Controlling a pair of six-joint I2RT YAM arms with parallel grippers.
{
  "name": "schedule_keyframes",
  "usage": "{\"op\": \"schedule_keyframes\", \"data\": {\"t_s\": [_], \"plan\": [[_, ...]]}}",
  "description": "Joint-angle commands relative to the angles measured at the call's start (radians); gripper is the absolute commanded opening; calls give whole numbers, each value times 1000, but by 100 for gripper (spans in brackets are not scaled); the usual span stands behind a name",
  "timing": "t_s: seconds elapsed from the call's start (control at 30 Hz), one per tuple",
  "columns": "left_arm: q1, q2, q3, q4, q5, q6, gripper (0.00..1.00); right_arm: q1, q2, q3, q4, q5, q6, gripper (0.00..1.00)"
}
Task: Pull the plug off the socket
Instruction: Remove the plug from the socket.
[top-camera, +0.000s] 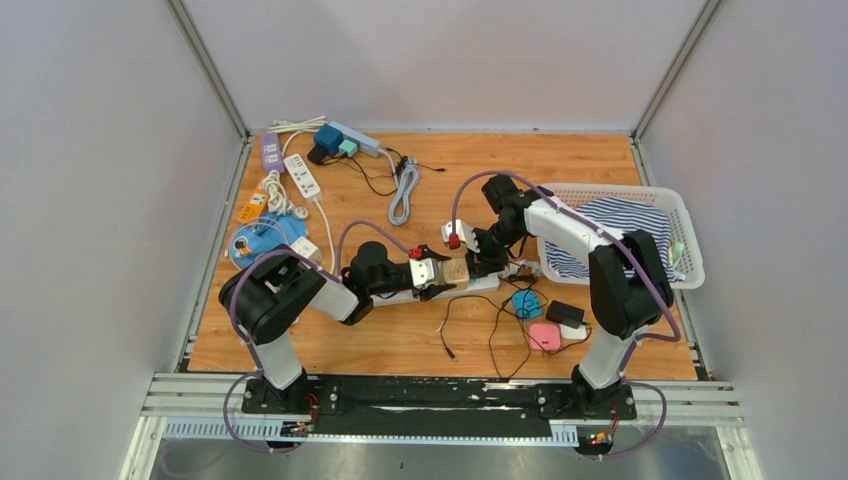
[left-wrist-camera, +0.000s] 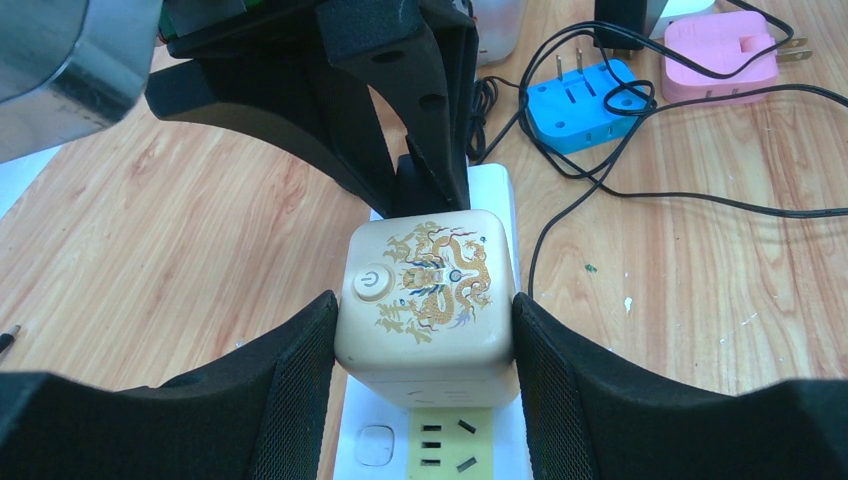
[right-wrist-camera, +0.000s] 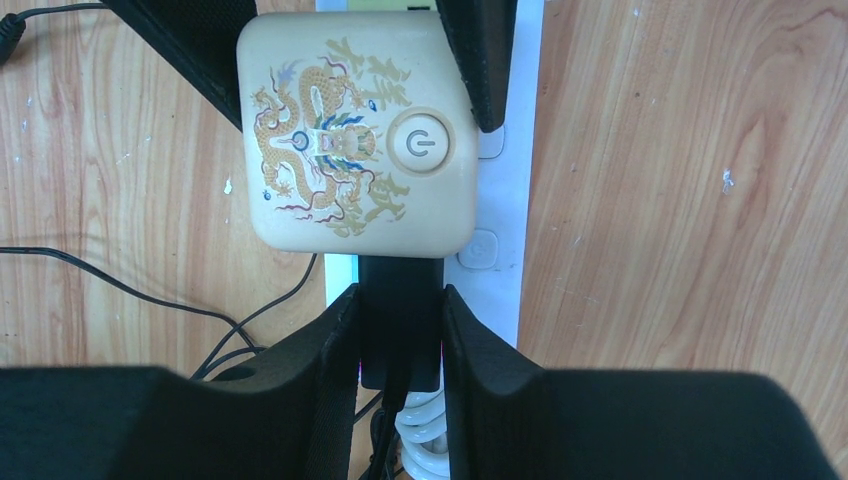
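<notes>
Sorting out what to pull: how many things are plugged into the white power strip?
2: the cream cube gripped by the left claw, and the black plug beside it, in the right claw. More may be hidden.

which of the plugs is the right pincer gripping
The black plug in the white strip, beside the cream dragon cube: the right pincer is shut on it. The blue adapter and pink adapter lie loose on the wood.

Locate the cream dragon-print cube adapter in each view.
Top external: cream cube near centre.
Left wrist: centre, clamped in the left gripper.
Right wrist: top centre, beyond the black plug the right gripper holds.
Shared landmark: the white power strip under it.
</notes>
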Motion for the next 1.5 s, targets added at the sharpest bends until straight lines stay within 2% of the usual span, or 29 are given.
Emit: {"op": "schedule_keyframes", "data": {"t_s": [0.0,0.2,0.37,0.63,0.8,0.97,1.1,1.27,1.47], "plan": [[1,11,-22,-81,-43,35,5,-9,-20,-15,1,44,30,0],[1,8,-24,-81,-44,36,5,45,19,-14,-152,-48,-140,0],[1,4,-27,-78,-46,37,5,54,28,19,-145,-43,-94,0],[1,7,-21,-86,-45,35,5,-67,-25,-15,32,30,80,0],[1,8,-23,-79,-52,31,5,-51,-13,-14,-96,-112,-68,0],[1,6,-28,-74,-60,29,5,21,17,-8,-179,-108,-166,0],[1,6,-31,-66,-63,28,5,28,30,7,-159,-68,-129,0],[1,6,-30,-66,-64,29,5,-23,3,-11,-117,-30,-98,0],[1,4,-29,-73,-64,29,5,-19,44,-11,-192,-67,-171,0]]}}
